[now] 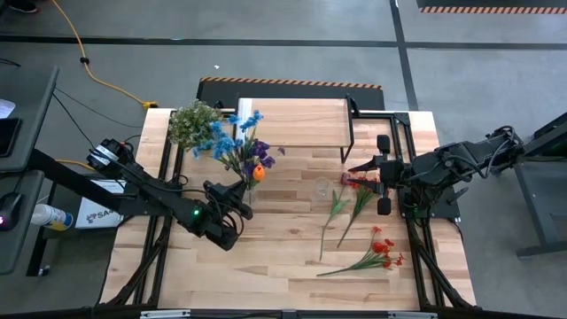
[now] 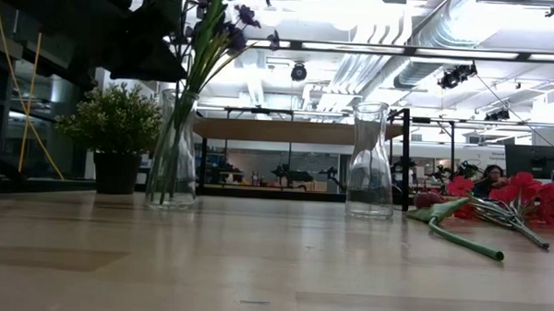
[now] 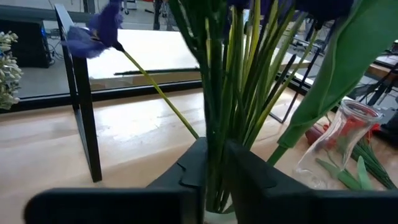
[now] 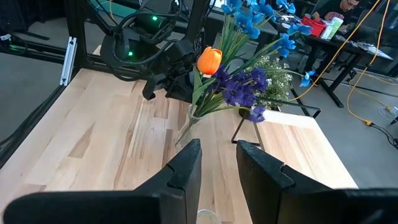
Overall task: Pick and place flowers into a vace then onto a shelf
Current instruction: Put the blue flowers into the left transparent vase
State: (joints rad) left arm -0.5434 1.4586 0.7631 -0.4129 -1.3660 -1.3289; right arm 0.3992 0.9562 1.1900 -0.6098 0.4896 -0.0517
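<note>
low view: flowers in vase

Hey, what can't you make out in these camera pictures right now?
- Left gripper: whether it clamps the vase or the stems; the high view is too small, and the left wrist view sees only stems.
- Blooms: tops cut off by the low view's edge.

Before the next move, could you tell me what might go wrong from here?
The left hand sits tight against the flowers in the narrow glass vase; the leaning bunch looks top-heavy, so pulling away may tip it. The right hand hovers well above the empty vase and could knock it over coming down.
</note>
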